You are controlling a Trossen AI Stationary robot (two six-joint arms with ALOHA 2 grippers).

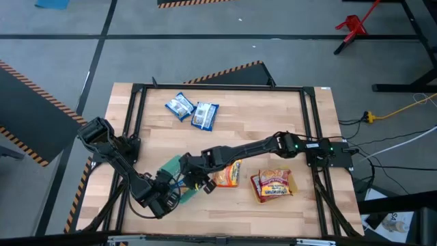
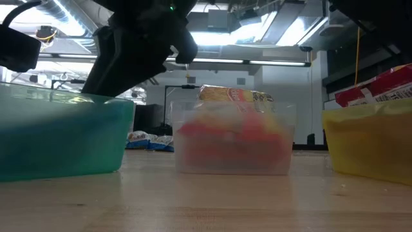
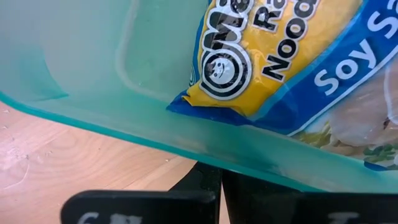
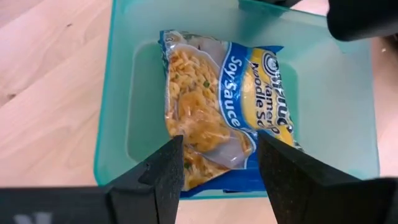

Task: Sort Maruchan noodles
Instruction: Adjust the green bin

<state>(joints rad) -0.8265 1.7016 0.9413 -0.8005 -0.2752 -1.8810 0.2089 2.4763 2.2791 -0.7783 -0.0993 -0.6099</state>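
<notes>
A blue and yellow Maruchan noodle packet (image 4: 217,106) lies flat on the floor of the teal tray (image 4: 106,124) at the table's near left. My right gripper (image 4: 221,149) hovers open just above it, one finger to each side, touching nothing. My left gripper (image 3: 221,177) is shut at the tray's rim. Two more blue packets (image 1: 192,111) lie on the table at the far side. An orange packet (image 2: 235,95) sits in the clear tray (image 2: 232,145), and red packets (image 1: 273,184) fill the yellow tray (image 2: 370,142). My left gripper has its shut fingers just outside the teal tray's wall (image 3: 211,152), holding nothing, coming steeply from above at the tray's near side. The translucent wall covers the fingertips, so how far they reach does not show. The tray stands flat on the table.
The three trays stand in a row along the table's near half, teal, clear and yellow from left to right. Both arms crowd over the teal tray (image 1: 172,167). A black frame rail (image 1: 218,87) runs round the tabletop. Bare wood lies in the far right part.
</notes>
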